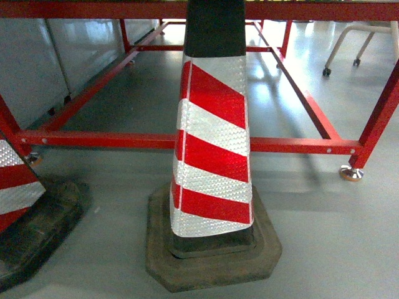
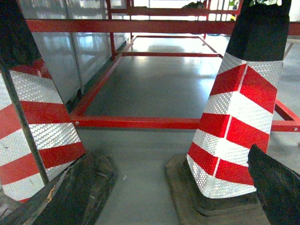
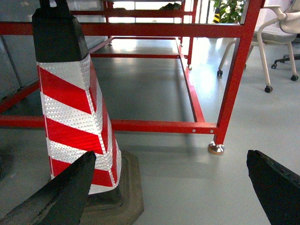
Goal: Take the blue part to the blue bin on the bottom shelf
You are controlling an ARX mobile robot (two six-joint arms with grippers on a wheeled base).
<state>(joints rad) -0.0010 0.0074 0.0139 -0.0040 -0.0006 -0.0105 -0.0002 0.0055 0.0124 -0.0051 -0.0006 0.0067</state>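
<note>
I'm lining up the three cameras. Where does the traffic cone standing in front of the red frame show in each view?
Head: traffic cone fills the centre.
Left wrist: same cone at right; a second cone at left.
Right wrist: at left.
Shared landmark: the red frame's low front rail behind it.

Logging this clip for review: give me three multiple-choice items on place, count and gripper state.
1. In the head view, the central traffic cone stands:
A. in front of the red frame's low rail
B. on a chair
C. in a bin

2. Cones in the left wrist view:
A. one
B. two
C. four

3. The right gripper is:
A. shut on a part
B. open, holding nothing
C. out of view

Answers: 1 A, the red frame passes behind it. 2 B, a left cone and a right cone. 3 B, its fingers stand wide apart.
</note>
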